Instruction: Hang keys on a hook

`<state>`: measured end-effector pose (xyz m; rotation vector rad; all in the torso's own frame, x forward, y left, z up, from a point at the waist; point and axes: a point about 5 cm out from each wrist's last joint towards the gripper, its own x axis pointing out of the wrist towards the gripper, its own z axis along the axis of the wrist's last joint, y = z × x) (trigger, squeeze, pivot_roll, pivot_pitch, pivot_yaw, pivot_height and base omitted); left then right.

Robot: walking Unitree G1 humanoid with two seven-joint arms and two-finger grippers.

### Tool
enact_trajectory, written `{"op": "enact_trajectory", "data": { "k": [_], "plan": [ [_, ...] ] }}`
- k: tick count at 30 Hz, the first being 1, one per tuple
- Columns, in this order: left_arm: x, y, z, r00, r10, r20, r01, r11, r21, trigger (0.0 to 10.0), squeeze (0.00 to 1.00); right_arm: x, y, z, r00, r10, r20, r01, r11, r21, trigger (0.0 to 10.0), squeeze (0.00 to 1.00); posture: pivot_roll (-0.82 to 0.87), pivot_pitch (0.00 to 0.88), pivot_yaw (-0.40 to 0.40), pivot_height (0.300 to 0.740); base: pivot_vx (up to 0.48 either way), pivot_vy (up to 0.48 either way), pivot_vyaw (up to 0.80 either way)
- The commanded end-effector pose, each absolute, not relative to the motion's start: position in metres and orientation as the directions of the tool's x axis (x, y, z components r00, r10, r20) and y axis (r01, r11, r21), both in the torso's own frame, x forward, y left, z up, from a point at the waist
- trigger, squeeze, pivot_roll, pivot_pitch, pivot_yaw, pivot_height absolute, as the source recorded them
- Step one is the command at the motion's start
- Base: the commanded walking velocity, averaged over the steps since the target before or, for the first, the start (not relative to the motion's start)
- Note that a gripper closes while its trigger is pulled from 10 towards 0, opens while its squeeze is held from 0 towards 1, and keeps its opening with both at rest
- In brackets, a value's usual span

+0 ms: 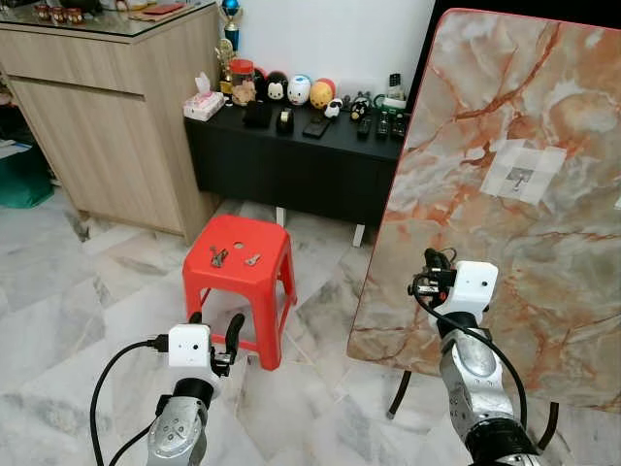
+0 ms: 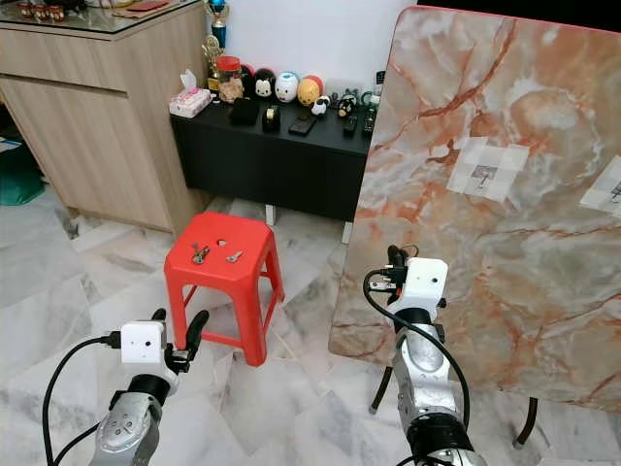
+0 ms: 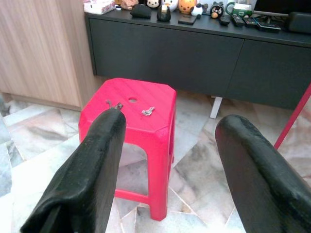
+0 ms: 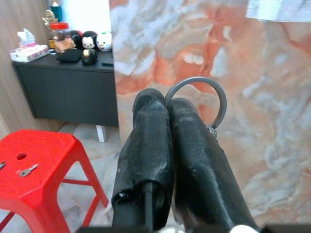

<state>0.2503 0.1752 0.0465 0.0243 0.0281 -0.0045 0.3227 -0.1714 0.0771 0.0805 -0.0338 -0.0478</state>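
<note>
My right gripper (image 1: 433, 272) is raised in front of the upright marble panel (image 1: 543, 282), shut on a metal key ring (image 4: 221, 99) that loops out beside its fingertips. High on the panel, a white taped patch carries a small hook (image 1: 521, 176), well above and to the right of the gripper. A red plastic stool (image 1: 240, 275) stands ahead on the left. On its top lie a small bunch of keys (image 1: 218, 256) and a single key (image 1: 252, 259). My left gripper (image 1: 215, 328) hangs open just in front of the stool, holding nothing.
A low black cabinet (image 1: 291, 170) with toy figures, a tissue box and remotes runs along the back wall. A wooden counter (image 1: 107, 126) stands at the left. A second taped patch (image 2: 609, 186) sits at the panel's right edge. The floor is marble tile.
</note>
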Motion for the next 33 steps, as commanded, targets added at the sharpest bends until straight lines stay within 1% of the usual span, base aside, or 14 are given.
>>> {"op": "enact_trajectory", "data": {
  "k": [1,4,10,33],
  "plan": [
    [0.2520,0.1729,0.0478,1.000,-0.013,-0.024,0.013,1.000,0.017,10.0,0.00,0.3261,-0.1758,0.0815,0.996,-0.082,0.046,0.077,0.992,0.099,10.0,0.00,0.06,0.000,-0.101,0.740,0.000,0.000,0.00],
    [0.2522,0.1725,0.0480,1.000,-0.013,-0.024,0.014,1.000,0.015,10.0,0.00,0.3266,-0.1757,0.0800,0.996,-0.085,0.029,0.081,0.992,0.101,10.0,0.00,0.06,0.000,-0.102,0.740,0.000,0.000,-0.28],
    [0.2521,0.1726,0.0480,1.000,-0.014,-0.024,0.014,1.000,0.017,10.0,0.00,0.3273,-0.1764,0.0809,0.996,-0.085,0.033,0.082,0.991,0.103,10.0,0.00,0.06,0.000,-0.104,0.740,0.000,0.000,-0.67],
    [0.2509,0.1741,0.0484,0.999,0.022,-0.023,-0.021,0.999,0.033,10.0,0.00,0.3287,-0.1734,0.0852,0.995,-0.079,0.057,0.074,0.993,0.097,10.0,0.00,0.06,0.000,-0.111,0.740,0.000,-0.021,0.00]
  ]
}}
